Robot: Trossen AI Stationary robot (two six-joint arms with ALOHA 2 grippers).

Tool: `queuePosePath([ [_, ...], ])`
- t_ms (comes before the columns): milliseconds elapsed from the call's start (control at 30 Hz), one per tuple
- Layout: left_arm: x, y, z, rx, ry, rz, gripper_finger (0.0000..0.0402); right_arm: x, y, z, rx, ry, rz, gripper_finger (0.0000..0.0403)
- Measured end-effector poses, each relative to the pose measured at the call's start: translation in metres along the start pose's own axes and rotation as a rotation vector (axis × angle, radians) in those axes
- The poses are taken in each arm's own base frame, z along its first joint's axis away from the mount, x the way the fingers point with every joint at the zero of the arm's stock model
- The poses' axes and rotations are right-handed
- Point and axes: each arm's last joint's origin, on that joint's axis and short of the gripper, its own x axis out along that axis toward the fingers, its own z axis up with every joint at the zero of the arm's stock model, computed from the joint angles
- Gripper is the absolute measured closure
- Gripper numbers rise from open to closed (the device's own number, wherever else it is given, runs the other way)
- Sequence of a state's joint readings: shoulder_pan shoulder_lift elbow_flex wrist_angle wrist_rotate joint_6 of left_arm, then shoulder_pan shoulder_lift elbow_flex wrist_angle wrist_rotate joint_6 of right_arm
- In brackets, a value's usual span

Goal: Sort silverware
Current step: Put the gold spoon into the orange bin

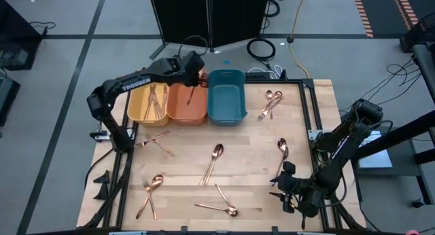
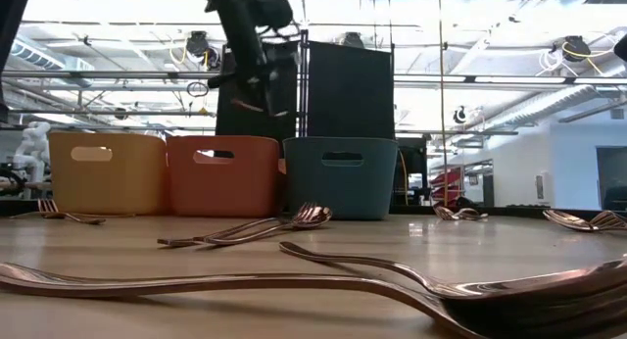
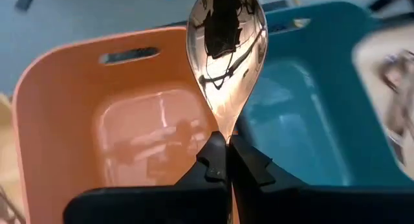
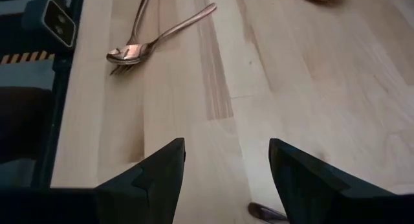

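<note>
While I hold a spoon (image 3: pixel 226 52) over the bins, the drop spot matters.
From above, my left gripper (image 1: pixel 194 77) hangs over the orange bin (image 1: pixel 178 111), near its wall shared with the teal bin (image 1: pixel 226 111). Through the left wrist camera, the fingers pinch the spoon's neck, its long axis pointing straight ahead, bowl between both bins. My right gripper (image 4: pixel 226 169) waits spread and empty, a fork (image 4: pixel 152 44) ahead.
</note>
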State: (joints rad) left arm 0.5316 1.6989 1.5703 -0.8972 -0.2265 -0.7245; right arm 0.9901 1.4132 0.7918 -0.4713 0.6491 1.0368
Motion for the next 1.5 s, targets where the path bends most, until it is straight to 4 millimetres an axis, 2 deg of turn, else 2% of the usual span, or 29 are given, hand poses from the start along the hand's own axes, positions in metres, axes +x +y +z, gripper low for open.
queuePosePath([
  [233,0.034,0.021,-0.019,-0.038,0.080,0.066,0.0402,0.000,-0.001,-0.001,-0.065,0.007,-0.010,0.0188],
  [433,0.061,0.035,-0.032,-0.062,0.107,0.037,0.0402,0.002,-0.003,0.001,-0.061,0.007,-0.023,0.0188],
  [733,0.087,0.058,-0.045,-0.090,0.111,0.036,0.0402,0.010,-0.009,0.012,-0.005,-0.008,-0.046,0.0188],
  [933,0.090,0.060,-0.048,-0.021,0.106,0.028,0.0396,0.014,-0.011,0.018,0.031,-0.009,-0.042,0.0188],
  [1300,0.090,0.058,-0.045,-0.005,0.103,-0.005,0.0304,0.018,-0.013,0.022,0.058,-0.009,-0.044,0.0188],
  [1500,0.080,0.048,-0.032,-0.014,0.090,-0.083,0.0282,0.018,-0.013,0.023,0.059,-0.009,-0.042,0.0188],
])
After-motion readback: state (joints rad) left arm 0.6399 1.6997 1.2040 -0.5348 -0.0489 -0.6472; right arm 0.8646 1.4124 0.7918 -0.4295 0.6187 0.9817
